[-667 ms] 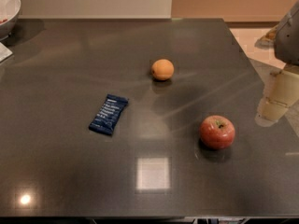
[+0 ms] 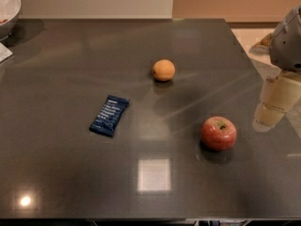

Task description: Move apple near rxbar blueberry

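on the dark, glossy table [image 2: 70, 173] the apple [image 2: 219, 133] sits upright toward the right front, its stem dimple facing up. its skin is red with a yellowish patch near the top, and nothing touches it. well to the left of the apple, and slightly farther back, lies the rxbar blueberry [image 2: 109, 115], a flat navy wrapper with pale lettering. it is laid on a diagonal so that its far end leans toward the apple's side, and bare tabletop separates the two. behind the apple and a little to its left rests a small orange fruit [image 2: 163, 70], apart from both the apple and the bar. to the right of the apple, near the table's right edge, hangs the gripper [image 2: 276, 103], pale and yellowish and clear of the apple; whether it is spread or closed i cannot tell. above it a grey rounded part of the arm [image 2: 288, 37] enters from the right border. far from the apple, at the back left corner, the rim of a white bowl [image 2: 8, 11] shows. in front of the apple and to its left, a square patch of reflected light [image 2: 154, 174] gleams on the tabletop.
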